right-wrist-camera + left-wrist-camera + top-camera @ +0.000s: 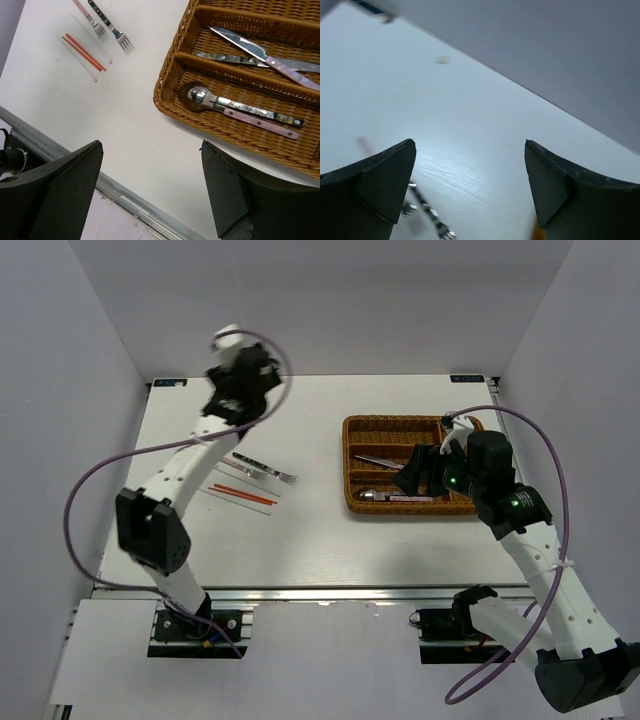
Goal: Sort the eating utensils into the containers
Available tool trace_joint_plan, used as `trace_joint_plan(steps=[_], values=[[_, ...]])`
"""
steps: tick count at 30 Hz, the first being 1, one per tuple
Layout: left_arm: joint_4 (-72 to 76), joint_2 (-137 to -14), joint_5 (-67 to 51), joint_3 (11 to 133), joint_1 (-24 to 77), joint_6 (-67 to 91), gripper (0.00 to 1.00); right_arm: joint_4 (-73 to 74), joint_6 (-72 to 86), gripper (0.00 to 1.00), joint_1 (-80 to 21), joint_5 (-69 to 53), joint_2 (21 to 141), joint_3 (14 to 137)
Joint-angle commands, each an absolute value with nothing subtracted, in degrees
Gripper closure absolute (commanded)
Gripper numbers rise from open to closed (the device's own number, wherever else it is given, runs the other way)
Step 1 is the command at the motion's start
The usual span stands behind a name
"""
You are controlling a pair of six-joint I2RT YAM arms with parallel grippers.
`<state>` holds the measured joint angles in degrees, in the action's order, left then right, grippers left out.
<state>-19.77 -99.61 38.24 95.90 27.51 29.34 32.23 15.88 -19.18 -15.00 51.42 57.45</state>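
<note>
We risk skidding the thin chopsticks (84, 52) or two forks (114, 31) across the table (125, 120), well apart from the wicker tray (165, 80), if our left pincer (470, 165) descends off-centre. Both pincers gape wide, empty, touching nothing; the right pincer (152, 172) hangs near the tray's spoons (200, 95).

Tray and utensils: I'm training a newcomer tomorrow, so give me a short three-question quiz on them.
1. True or false: the forks lie inside the tray.
2. The red chopsticks lie: A) in the tray B) on the table C) in a pincer.
3. Fill in: the left pincer and right pincer are both ____.
Key: 1 false; 2 B; 3 open.
</note>
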Motion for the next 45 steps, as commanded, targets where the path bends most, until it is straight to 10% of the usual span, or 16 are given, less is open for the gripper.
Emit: trace_joint_plan(steps=[1,31,45], values=[[-32.0,-95.19,41.33,85.19,16.2,49.82,0.02,27.51,17.66,0.16,-20.65,-16.53,50.89,57.75],[-44.12,-124.8,37.62,94.22,6.59,59.68,0.44,27.6,15.91,0.15,-21.62,-13.18,50.45,54.05],[-40.1,-119.66,35.33,90.62,5.36,61.61,1.0,27.6,16.08,0.14,-21.53,-13.53,50.71,54.58]])
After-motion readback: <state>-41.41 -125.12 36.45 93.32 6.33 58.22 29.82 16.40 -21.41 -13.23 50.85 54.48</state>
